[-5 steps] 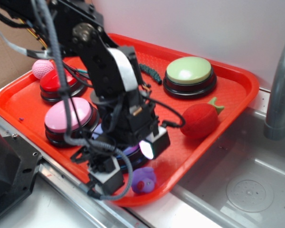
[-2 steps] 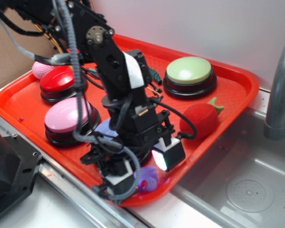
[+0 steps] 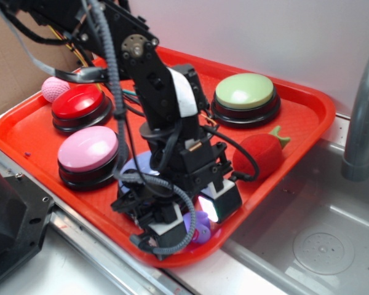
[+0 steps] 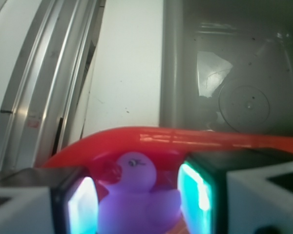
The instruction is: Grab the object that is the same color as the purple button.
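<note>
Approach step done, grasp done: pincer (image 4: pixel 136 204) is closed on the purple duck-shaped toy (image 4: pixel 136 195), which sits between its lit pads at the red tray's near rim (image 4: pixel 195 137).

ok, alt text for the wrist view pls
A small purple toy duck is gripped between the two glowing fingers of the gripper, at the red tray's rim. Beyond the rim lie a pale counter and a grey sink basin with a round drain.
</note>
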Action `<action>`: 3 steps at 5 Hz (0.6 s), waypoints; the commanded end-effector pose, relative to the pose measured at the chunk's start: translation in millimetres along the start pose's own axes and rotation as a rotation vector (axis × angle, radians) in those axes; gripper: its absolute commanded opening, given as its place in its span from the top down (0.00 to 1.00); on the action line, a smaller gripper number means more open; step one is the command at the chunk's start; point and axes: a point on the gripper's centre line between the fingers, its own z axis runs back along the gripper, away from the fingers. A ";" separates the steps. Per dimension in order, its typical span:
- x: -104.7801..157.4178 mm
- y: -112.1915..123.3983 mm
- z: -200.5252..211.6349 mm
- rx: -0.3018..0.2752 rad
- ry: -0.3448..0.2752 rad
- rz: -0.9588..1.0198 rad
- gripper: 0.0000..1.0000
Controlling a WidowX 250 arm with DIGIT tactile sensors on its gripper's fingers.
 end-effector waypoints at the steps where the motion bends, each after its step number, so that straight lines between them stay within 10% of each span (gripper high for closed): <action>1: -47.5 -11.1 67.2 0.168 0.121 0.369 1.00; 3: -78.8 -9.3 118.5 0.241 0.068 0.773 1.00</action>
